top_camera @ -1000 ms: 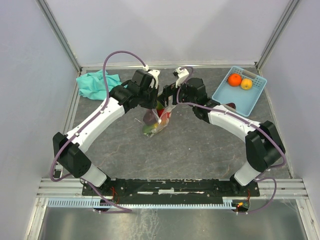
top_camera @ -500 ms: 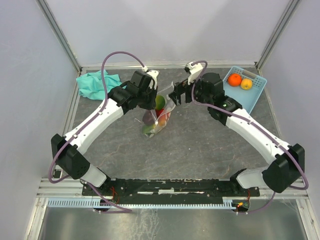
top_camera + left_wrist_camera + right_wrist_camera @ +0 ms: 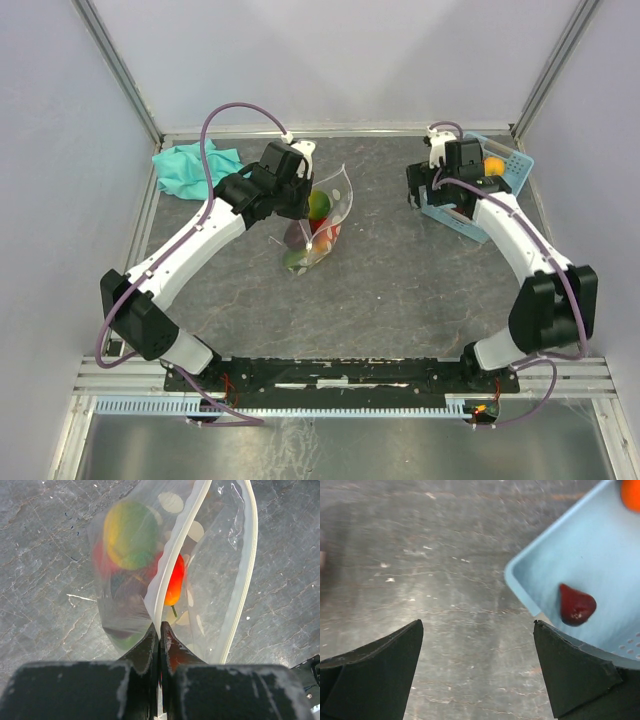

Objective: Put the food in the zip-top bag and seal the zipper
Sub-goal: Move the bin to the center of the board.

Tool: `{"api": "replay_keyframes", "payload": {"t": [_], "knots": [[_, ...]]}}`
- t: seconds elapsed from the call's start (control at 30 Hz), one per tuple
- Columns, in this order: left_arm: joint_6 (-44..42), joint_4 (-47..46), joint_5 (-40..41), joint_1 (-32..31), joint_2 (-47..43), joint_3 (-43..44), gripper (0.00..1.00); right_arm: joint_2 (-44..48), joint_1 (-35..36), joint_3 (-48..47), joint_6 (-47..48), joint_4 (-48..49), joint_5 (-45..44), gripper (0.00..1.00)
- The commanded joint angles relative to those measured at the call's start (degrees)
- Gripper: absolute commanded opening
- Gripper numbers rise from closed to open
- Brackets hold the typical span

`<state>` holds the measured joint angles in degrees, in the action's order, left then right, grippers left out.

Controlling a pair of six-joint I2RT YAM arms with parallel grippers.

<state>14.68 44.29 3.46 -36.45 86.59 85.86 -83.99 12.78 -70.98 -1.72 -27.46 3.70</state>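
**Ana:** Grey, veined tabletop (image 3: 400, 290) with pale walls on three sides. Where is the zip-top bag (image 3: 125, 595)?

**Ben:** It is left of the table's middle, held up by the left gripper (image 3: 160, 630). The fingers are pressed together on the near side of the zipper (image 3: 176, 555), with nothing but the whitish strip between them. The far side of the strip bows away, so the mouth gapes.

**Ana:** Is any food inside?

**Ben:** Several pieces. A green-and-yellow fruit (image 3: 131, 535) shows through the plastic, blurred. A red-orange fruit (image 3: 175, 580) lies against the held strip. Darker pieces sit lower down, too blurred to name.

**Ana:** And the right gripper (image 3: 478, 625)?

**Ben:** It is well apart from the bag, on the far right. The fingers are spread wide with only bare table between them, and they hold nothing. It hovers just beside the near corner of the light-blue basket (image 3: 555, 555).

**Ana:** What is in the basket?

**Ben:** A maroon fruit (image 3: 576, 605) lies near that corner. An orange fruit (image 3: 632, 492) is cut off at the edge of the wrist view. From above, the arm covers much of the basket.

**Ana:** Anything else on the table?

**Ben:** A teal cloth (image 3: 185, 165) is crumpled in the far left corner, apart from everything.
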Motion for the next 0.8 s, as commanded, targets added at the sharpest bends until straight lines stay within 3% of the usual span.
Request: {"api": "replay_keyframes", "payload": {"t": [0.0, 0.3, 0.77], "knots": [[-1.2, -1.0, 1.0, 0.1, -2.3, 0.4, 0.03, -6.2, -4.1, -4.6, 2.3, -2.1, -1.5, 0.99], [-1.1, -0.4, 1.4, 0.1, -2.5, 0.7, 0.03, -19.4, -6.7, -12.7, 3.2, -6.9, 0.2, 0.99], [-1.1, -0.8, 0.6, 0.1, -1.8, 1.1, 0.03, -16.3, -3.6, -6.7, -9.3, -10.0, 9.5, 0.99]]}}
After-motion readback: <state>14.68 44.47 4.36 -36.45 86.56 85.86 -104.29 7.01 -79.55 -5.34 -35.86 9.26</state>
